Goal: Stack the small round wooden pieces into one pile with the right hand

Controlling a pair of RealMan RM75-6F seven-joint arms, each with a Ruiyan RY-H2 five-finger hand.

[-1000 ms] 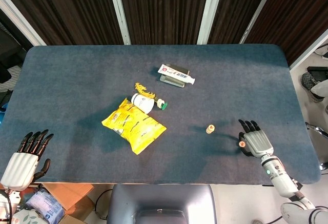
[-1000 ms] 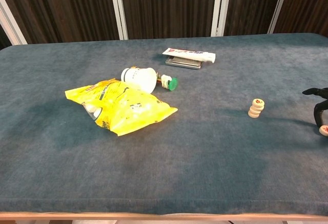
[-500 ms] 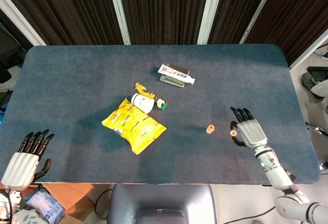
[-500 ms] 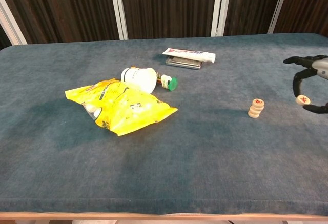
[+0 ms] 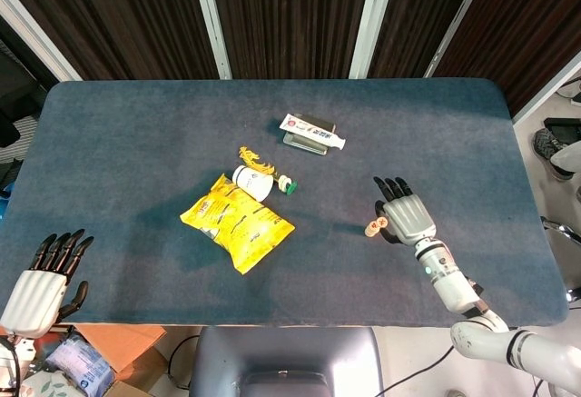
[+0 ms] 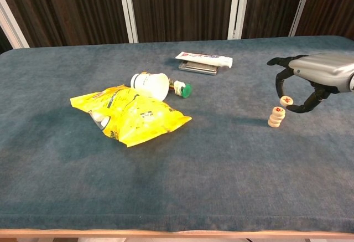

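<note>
- The right hand (image 6: 310,78) has swept in from the table's right edge over the last second, carrying its wooden piece (image 6: 286,101) across; now it hangs just above and a touch right of the pile (image 6: 276,117).
- Nearest the robot, the left hand (image 5: 41,281) sits off the table's front left corner, holding nothing, fingers straight and close together, out of play.
- Further in lies the yellow snack bag (image 6: 130,114), well left of the action.
- Level with it on the right is the pile, several discs already stacked and standing upright on the blue table (image 6: 221,164).
- The right hand pinches the disc between fingertips, other fingers spread; the piece is clear of the stack top, not yet touching.
- Progress, as I read it: most of the stacking looks done, and this disc has yet to be set down and let go. No other loose pieces show on the cloth.
- Behind the bag lies a white bottle (image 6: 151,84) on its side.
- Farthest back, a toothpaste tube (image 6: 204,59) rests on a flat dark object.
</note>
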